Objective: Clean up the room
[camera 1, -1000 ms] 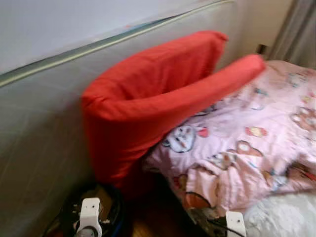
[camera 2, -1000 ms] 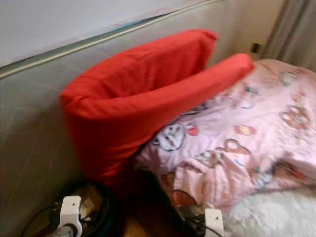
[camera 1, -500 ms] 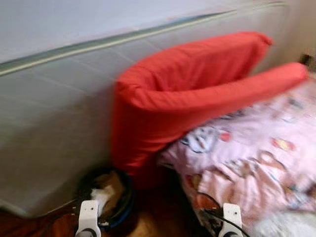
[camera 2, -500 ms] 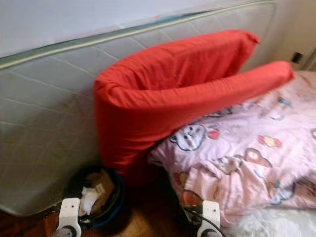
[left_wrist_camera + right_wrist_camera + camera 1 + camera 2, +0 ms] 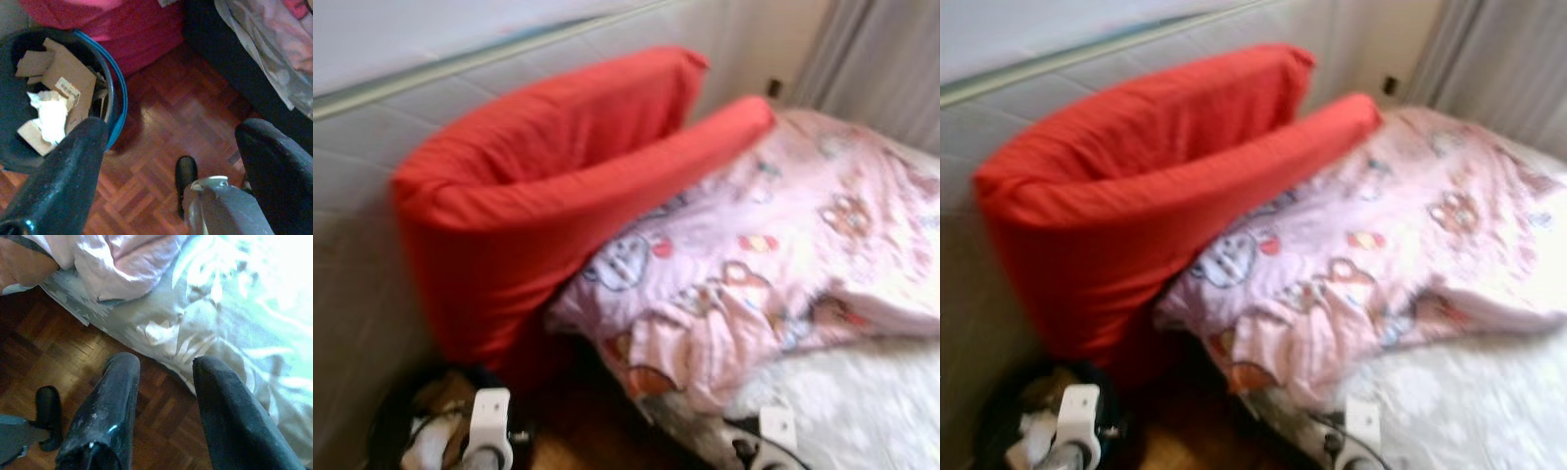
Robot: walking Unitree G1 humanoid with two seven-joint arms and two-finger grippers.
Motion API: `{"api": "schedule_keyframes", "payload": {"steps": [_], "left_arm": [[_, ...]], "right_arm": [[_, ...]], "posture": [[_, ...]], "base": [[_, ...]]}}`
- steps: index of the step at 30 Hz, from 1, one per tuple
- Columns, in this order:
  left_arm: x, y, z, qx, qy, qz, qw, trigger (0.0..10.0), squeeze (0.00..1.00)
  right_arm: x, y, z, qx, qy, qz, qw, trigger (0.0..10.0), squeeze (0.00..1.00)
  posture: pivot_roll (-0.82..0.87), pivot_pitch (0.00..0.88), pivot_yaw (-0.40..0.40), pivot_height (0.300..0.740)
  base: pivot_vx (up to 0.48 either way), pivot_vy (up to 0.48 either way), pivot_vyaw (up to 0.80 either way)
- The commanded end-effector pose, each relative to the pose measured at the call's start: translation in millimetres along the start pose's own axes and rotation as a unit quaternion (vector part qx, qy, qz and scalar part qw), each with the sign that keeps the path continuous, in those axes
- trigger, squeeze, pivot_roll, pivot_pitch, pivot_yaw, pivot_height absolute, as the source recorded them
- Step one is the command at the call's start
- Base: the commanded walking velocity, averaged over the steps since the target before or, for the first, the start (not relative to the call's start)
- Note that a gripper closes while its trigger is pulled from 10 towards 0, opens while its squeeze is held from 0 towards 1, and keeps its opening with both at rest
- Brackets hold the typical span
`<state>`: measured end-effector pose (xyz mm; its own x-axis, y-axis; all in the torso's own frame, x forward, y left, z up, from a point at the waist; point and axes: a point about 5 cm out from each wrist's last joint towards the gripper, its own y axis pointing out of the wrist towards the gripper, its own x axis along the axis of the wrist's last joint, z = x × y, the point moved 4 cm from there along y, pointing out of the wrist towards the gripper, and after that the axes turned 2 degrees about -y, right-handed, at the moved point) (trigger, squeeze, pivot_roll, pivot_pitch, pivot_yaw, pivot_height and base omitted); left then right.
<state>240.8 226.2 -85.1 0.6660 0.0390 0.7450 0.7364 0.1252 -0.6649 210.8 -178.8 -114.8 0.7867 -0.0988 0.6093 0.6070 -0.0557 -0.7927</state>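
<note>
Below, beside the red cushion (image 5: 548, 196), we see a bin (image 5: 115, 88) holding cardboard scraps (image 5: 63, 78) and crumpled paper (image 5: 51, 115). Our left gripper (image 5: 171, 147) hangs spread above it; our right gripper (image 5: 164, 401) is parted too, empty, near the pink quilt (image 5: 783, 245).

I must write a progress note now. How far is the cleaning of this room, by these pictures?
Done: the bin on the floor already holds cardboard and crumpled paper. In hand: nothing; the left gripper and right gripper both hang open and empty above the wood floor. Left: the pink quilt lies rumpled on the bed, and the folded red cushion leans between quilt and upright mattress.
</note>
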Motion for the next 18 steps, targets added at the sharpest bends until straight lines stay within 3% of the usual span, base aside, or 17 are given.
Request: {"api": "schedule_keyframes", "payload": {"steps": [1, 9, 18], "left_arm": [[-7.3, -1.3, -0.6, 0.003, -0.002, 0.013, 1.0, 10.0, 0.0], [-7.8, -1.5, -1.4, 0.004, -0.02, 0.012, 1.0, 10.0, 0.0], [-7.7, -1.3, -1.2, 0.004, -0.025, 0.013, 1.0, 10.0, 0.0]], "right_arm": [[-4.9, -1.2, -5.6, -0.008, 0.004, 0.005, 1.0, 10.0, 0.0], [-1.8, -0.8, -2.8, 0.003, 0.006, -0.003, 1.0, 10.0, 0.0], [-1.8, -0.8, -3.0, 0.003, 0.004, -0.002, 1.0, 10.0, 0.0]], "posture": [[0.13, 0.084, -0.008, 0.74], [0.13, 0.089, -0.012, 0.74], [0.13, 0.091, -0.011, 0.74]], "base": [[0.0, 0.0, -0.41], [0.0, 0.0, 0.0], [0.0, 0.432, 0.0]]}}
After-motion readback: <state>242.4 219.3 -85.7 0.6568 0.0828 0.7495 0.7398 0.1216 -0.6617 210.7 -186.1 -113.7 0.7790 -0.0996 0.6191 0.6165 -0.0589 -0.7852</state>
